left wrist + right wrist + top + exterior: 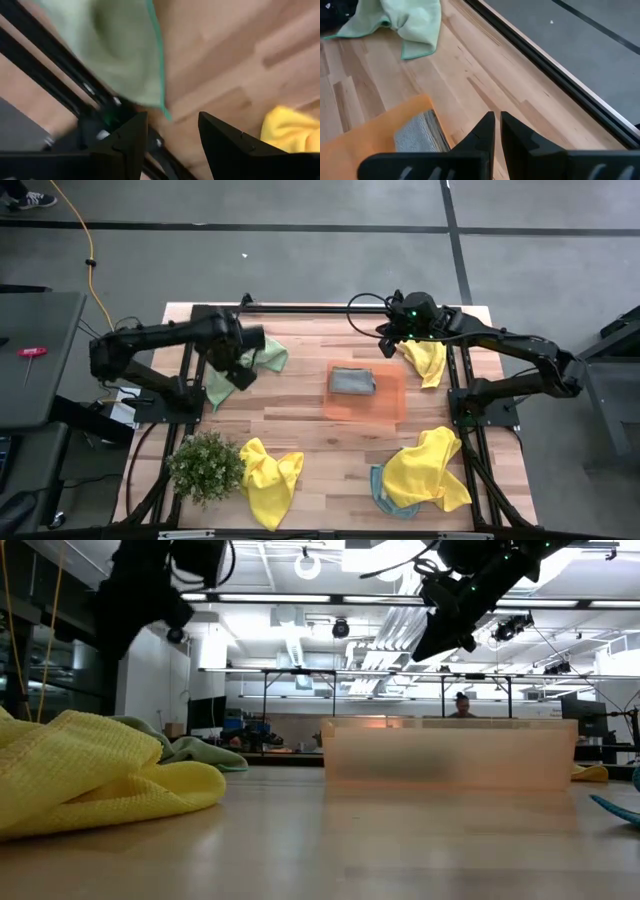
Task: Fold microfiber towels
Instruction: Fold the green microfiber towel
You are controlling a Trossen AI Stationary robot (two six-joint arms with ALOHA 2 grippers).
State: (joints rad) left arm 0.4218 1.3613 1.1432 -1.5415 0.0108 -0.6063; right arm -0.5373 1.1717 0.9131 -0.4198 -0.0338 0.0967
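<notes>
A pale green towel (pixel 222 383) lies crumpled at the table's far left, also in the left wrist view (pixel 120 50) and the right wrist view (pixel 410 20). My left gripper (pixel 243 372) hangs open above it, with the towel's corner just ahead of its fingers (pixel 172 135), touching nothing. A folded grey towel (pixel 352 381) lies in the orange bin (pixel 390 408). My right gripper (pixel 388 345) is shut and empty (pixel 497 131), raised above the bin's far edge. Yellow towels lie at the far right (pixel 428 362), near left (pixel 268 477) and near right (pixel 425 468), the last on a teal towel (pixel 385 492).
A small potted plant (pixel 207 466) stands at the near left. Black frame rails (pixel 465 385) run along both sides of the table. In the low view the orange bin (pixel 450 752) stands mid-table and a yellow towel (pixel 90 775) lies close at the left.
</notes>
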